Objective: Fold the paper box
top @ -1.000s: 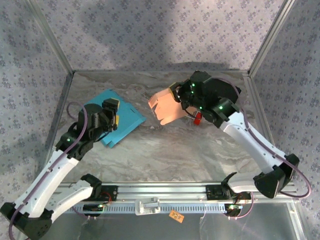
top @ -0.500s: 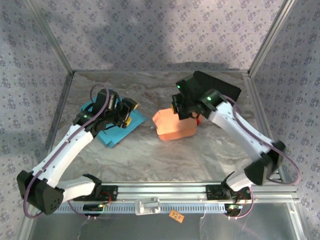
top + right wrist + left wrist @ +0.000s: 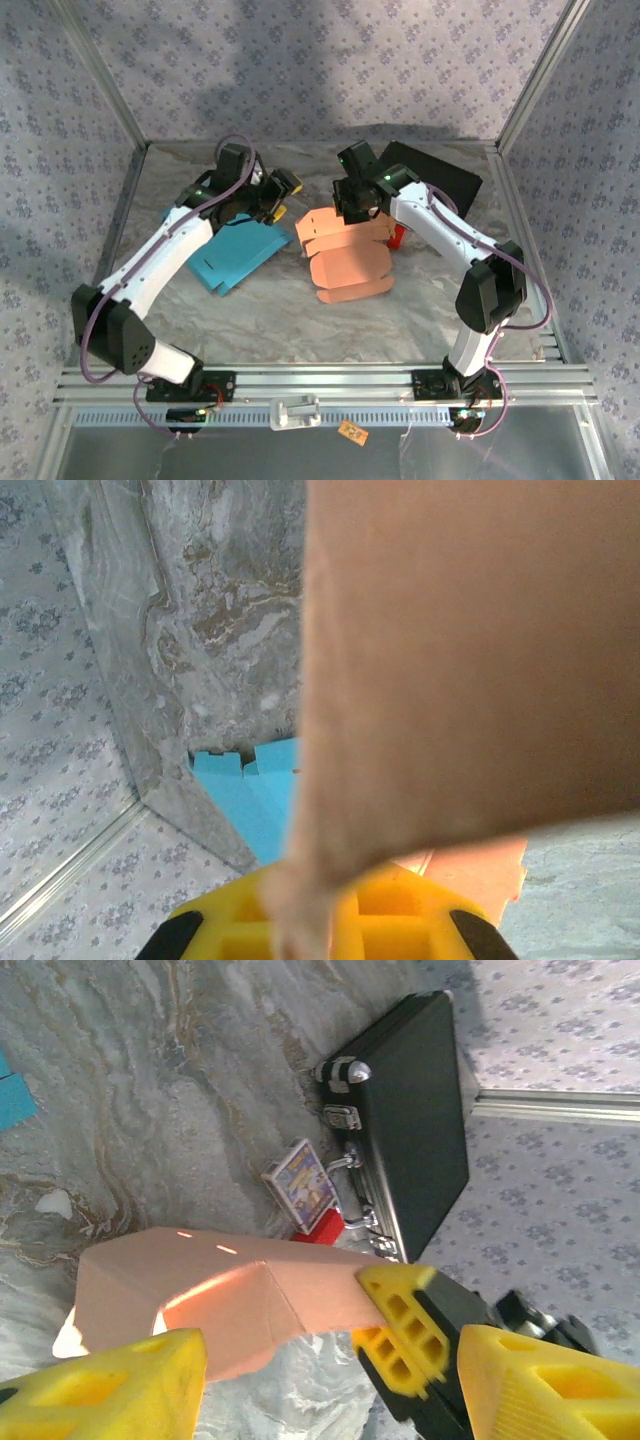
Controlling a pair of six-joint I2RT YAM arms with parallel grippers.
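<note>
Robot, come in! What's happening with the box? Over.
Right pincer shut on orange box. Left pincer open, close beside it. Blue paper flat on table, left.

Opened-out paper box [image 3: 350, 268], right end effector [image 3: 352, 208] apparently pinching it

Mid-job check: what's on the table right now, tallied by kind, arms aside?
Flat paper box blanks: 2, the orange blank and the blue blank
Black case: 1
Printed pack: 1
Red piece: 1
Total: 5
</note>
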